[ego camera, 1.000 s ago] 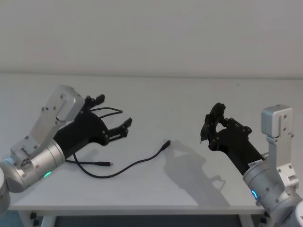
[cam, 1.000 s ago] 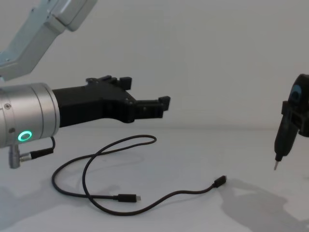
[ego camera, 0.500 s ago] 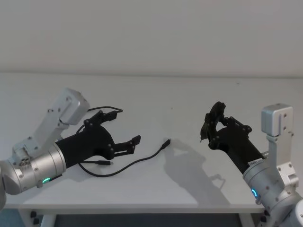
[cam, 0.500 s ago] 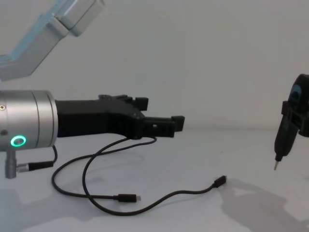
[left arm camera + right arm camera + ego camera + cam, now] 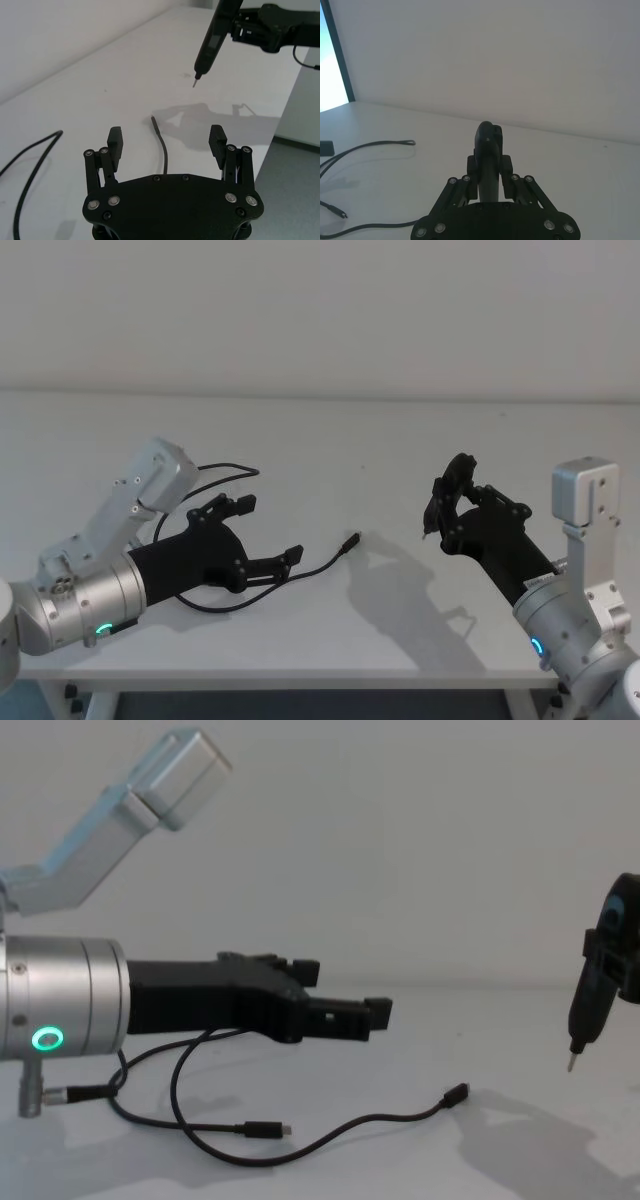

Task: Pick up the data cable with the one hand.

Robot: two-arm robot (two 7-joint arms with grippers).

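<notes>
Across the white bench [image 5: 420, 440] the step in hand looks like a lowering move. I'd say the left gripper [image 5: 270, 530] should be coming straight down so that its fingers are straddling one strand of the data cable [image 5: 322, 568], with the pads nearly grazing the bench before closing. So thin a cord could be slipping out of a high or skewed pinch. Aiming at the single run near the middle seems safer than the doubled loops toward nine o'clock. The left arm is reaching in low from eight o'clock toward three o'clock, its silver cylinder [image 5: 70, 1000] trailing behind. The gripper is lying nearly level and hovering above the cable, fingers spread wide with nothing between them, and one strand is running under the gap. The right gripper [image 5: 452, 508] is waiting at four o'clock, raised off the bench and clamped on a slim pointed tool [image 5: 585, 1010]. The cable's free plug [image 5: 352, 541] is lying near the centre, pointing to one o'clock, apart from both grippers.
</notes>
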